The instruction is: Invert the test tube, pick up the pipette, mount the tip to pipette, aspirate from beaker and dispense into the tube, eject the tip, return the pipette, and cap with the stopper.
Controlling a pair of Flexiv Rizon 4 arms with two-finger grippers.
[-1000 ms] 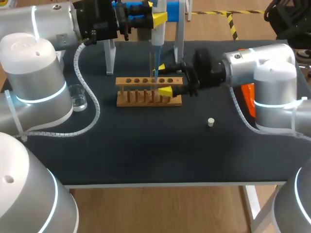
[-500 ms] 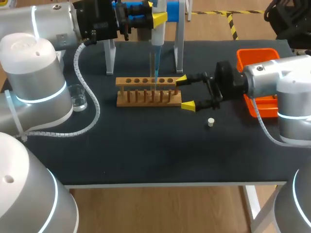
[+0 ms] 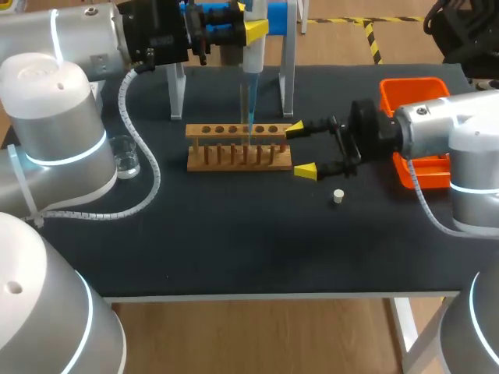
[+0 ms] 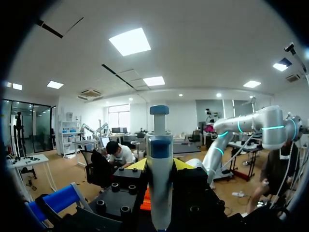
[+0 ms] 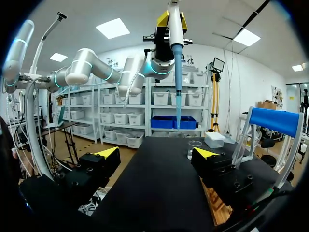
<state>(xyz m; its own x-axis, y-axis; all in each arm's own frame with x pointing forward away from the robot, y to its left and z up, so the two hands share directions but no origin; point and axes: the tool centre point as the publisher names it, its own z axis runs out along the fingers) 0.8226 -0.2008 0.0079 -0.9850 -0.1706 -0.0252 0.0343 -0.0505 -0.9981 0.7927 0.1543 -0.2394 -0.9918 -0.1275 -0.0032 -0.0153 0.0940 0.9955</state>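
My left gripper [image 3: 251,29] is shut on the white pipette [image 3: 253,54], held upright above the wooden rack [image 3: 238,157]. The pipette's blue tip [image 3: 249,117] points down in the air, not into the clear test tube standing in the rack. In the left wrist view the pipette [image 4: 159,164] sits between my gripper's [image 4: 159,166] yellow tips. My right gripper [image 3: 300,148] is open and empty, just right of the rack's end. From the right wrist view, its own gripper [image 5: 156,152] faces the pipette [image 5: 176,48] and tip [image 5: 177,96]. The white stopper [image 3: 337,196] lies on the mat near my right gripper.
A glass beaker [image 3: 125,156] stands at the left of the black table [image 3: 234,241], seen also as the beaker [image 5: 194,147] in the right wrist view. An orange bin [image 3: 413,89] sits at the right edge. The pipette stand [image 3: 287,54] rises behind the rack.
My right gripper has let go at the rack, opened wide and drawn back to the right. The left arm and pipette have stayed still.
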